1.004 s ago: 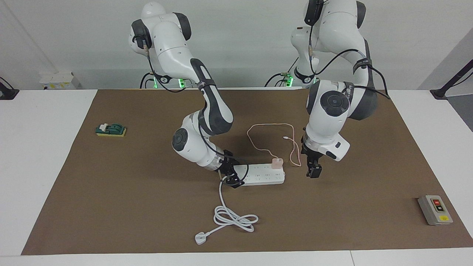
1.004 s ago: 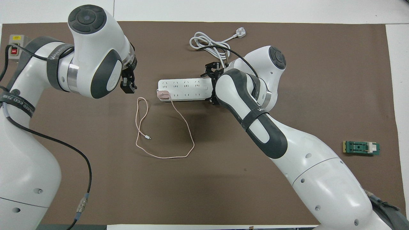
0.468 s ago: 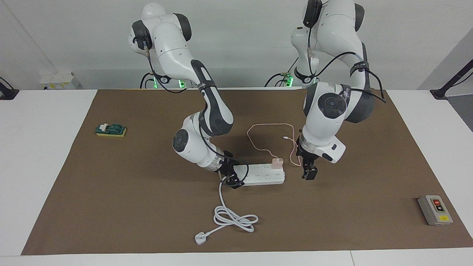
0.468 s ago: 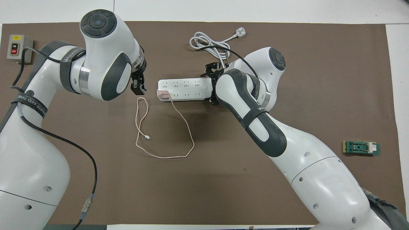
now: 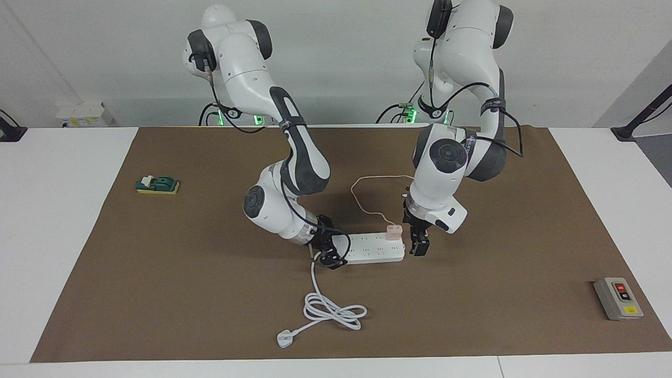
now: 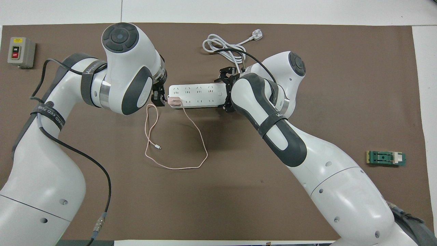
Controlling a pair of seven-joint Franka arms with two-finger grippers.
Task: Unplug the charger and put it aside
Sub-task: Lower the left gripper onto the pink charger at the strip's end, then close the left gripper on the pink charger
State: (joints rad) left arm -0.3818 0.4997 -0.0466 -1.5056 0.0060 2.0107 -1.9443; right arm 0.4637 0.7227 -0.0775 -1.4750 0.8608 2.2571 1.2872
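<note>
The pale pink charger (image 5: 394,231) is plugged into the end socket of the white power strip (image 5: 375,248), at the end toward the left arm. It also shows in the overhead view (image 6: 174,101). Its thin pink cable (image 6: 201,143) loops on the mat nearer to the robots. My left gripper (image 5: 420,247) hangs low just off that end of the strip, beside the charger and apart from it. My right gripper (image 5: 328,254) is open, low at the strip's cord end (image 6: 222,92).
The strip's thick white cord (image 5: 333,310) lies coiled farther from the robots, ending in a white plug (image 5: 286,338). A grey button box (image 5: 618,297) sits toward the left arm's end. A green block (image 5: 157,184) lies toward the right arm's end.
My left gripper has moved sideways over the mat to the charger end of the power strip. The right arm, the strip and the charger have not moved.
</note>
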